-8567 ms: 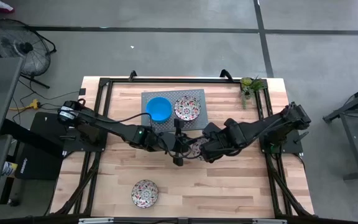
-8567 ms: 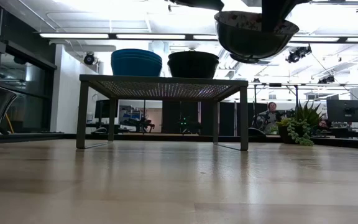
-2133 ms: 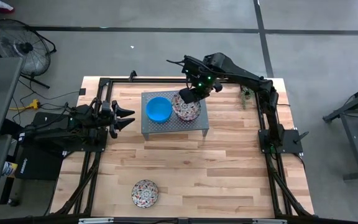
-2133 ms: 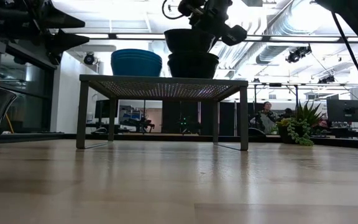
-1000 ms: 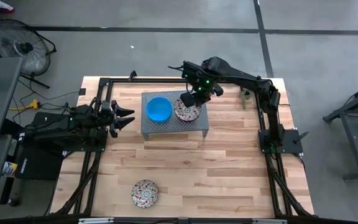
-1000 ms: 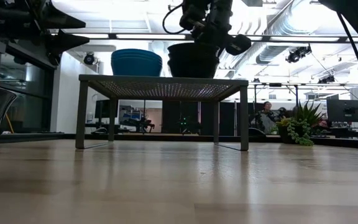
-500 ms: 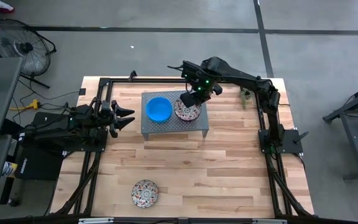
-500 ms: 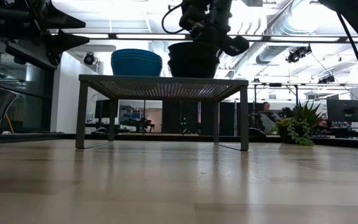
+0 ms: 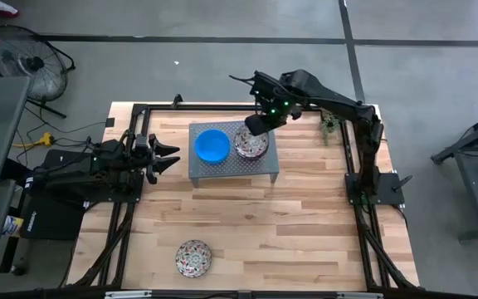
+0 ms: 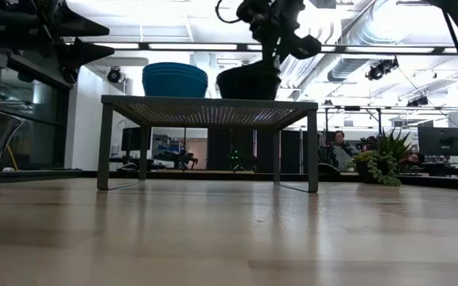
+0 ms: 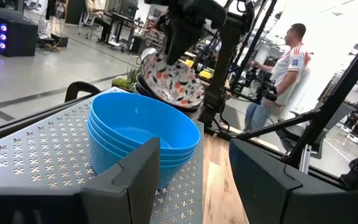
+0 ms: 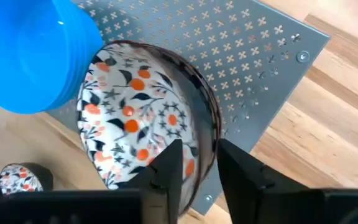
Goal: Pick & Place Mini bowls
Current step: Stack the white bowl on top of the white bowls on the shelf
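Note:
A stack of blue mini bowls (image 9: 212,146) and a stack of floral mini bowls (image 9: 251,144) stand on the grey perforated stand (image 9: 260,164). My right gripper (image 9: 255,126) is over the floral stack's far side, pointing down. Its fingers stand either side of the top floral bowl's rim (image 12: 199,144), one inside and one outside, with a gap between them. That bowl (image 11: 169,78) sits tilted in the stack. One more floral bowl (image 9: 194,257) rests on the table near the front edge. My left gripper (image 9: 171,156) is open and empty, left of the stand. My right gripper comes from above at the top floral bowl's rim (image 12: 199,144), on the stack's far side. One finger (image 12: 168,167) is inside the bowl and one outside. I cannot tell whether either finger touches the rim. The bowl rests in the stack.
A small potted plant (image 9: 332,116) stands at the table's far right corner. The black frame rails (image 9: 131,166) run along the table's left and right sides. Bare wood lies between the stand and the front floral bowl. People show in the room behind.
My right gripper has risen and drawn a little toward the table's far edge. The floral bowl it carried has sunk into the floral stack, which now stands lower in the low view.

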